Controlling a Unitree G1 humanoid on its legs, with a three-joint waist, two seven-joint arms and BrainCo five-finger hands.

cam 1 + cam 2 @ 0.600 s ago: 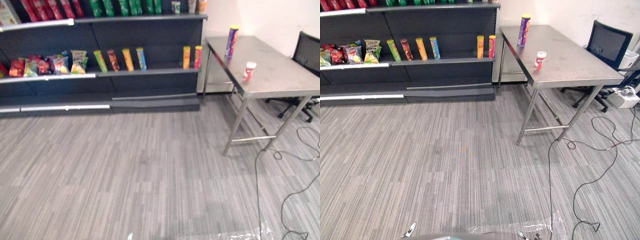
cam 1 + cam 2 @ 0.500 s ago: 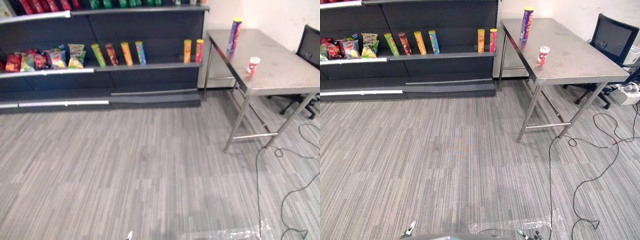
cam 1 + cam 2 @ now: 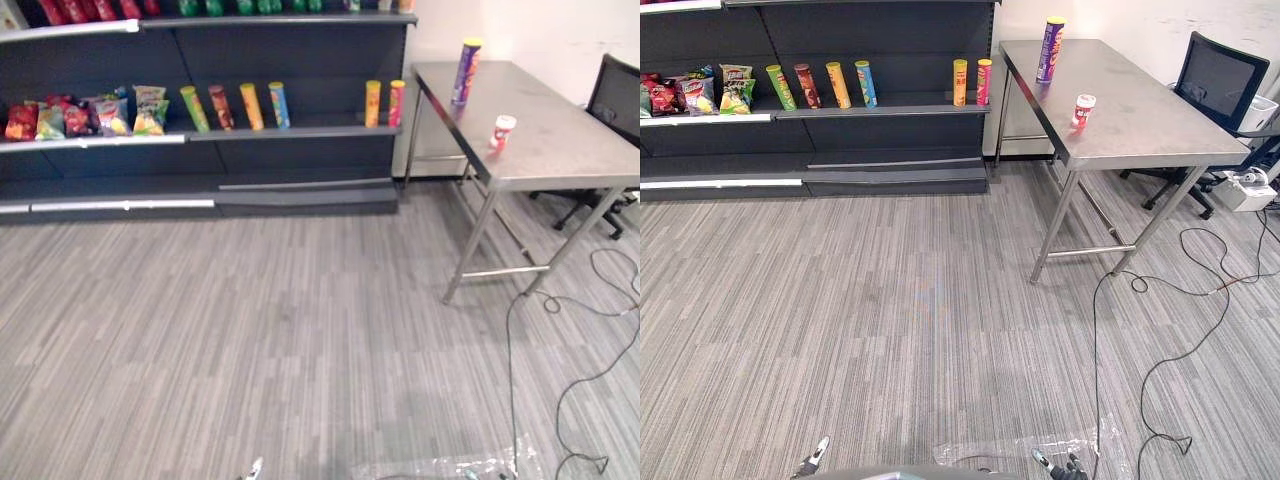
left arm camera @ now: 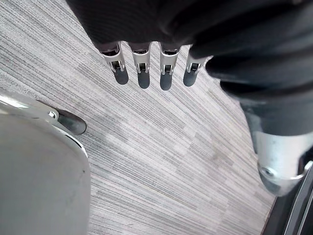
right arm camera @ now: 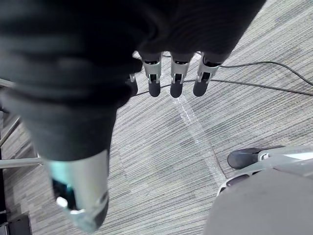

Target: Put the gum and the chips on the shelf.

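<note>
You have the chips can (image 3: 1049, 48) and gum (image 3: 1082, 108) on the steel table (image 3: 1145, 115) beside the shelf (image 3: 885, 112). Left hand (image 4: 144, 74) and right hand (image 5: 176, 81) hang over carpet (image 3: 890, 300), fingers loose, empty.

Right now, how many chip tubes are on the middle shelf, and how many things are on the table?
chip tubes on the middle shelf: 6
purple chip tube on the table: 1
gum bottle on the table: 1
Total: 8
</note>
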